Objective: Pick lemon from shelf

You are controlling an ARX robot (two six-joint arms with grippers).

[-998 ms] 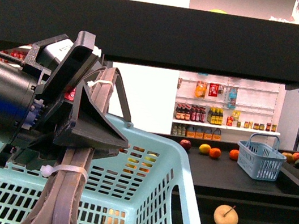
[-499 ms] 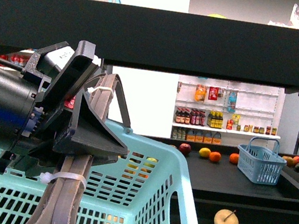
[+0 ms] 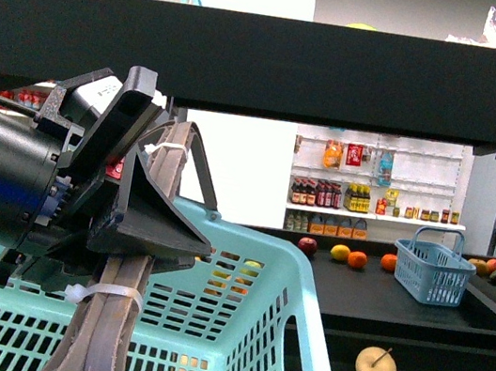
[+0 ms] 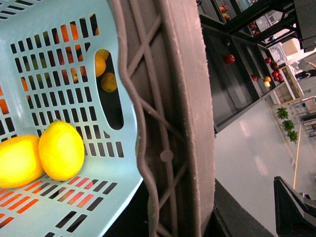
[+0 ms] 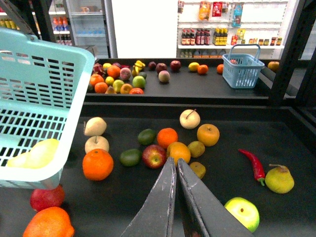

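On the left, the robot's left arm filled much of the front view. Its left pincer (image 3: 96, 351) was at the brown handle of a big light blue basket (image 3: 266, 246). Its fingers looked close to each other, but I could not tell if they were shut or gripping the basket's handle.

Inside the basket lay the lemon (image 4: 61, 150), bright yellow and egg-shaped. A second lemon (image 4: 17, 162) lay right beside it, touching it. Both rested on the basket's floor, near its wall with the slots.

Further right, the right pincer (image 5: 176, 165) hung over the black shelf (image 5: 232, 123). Its two fingers were pressed together with nothing between them.

Under it and around it, lots of other fruit sat on the shelf: an orange (image 5: 98, 164) close to the basket, apples, green limes and a red chili (image 5: 253, 163) far to the right. I could not see a lemon among them for sure. A small blue basket (image 5: 240, 66) stood on the tray further back.

I think the job was mostly done. The lemon was off the shelf and in the basket. If one more lemon was wanted, the right pincer would have to open up and find it first.
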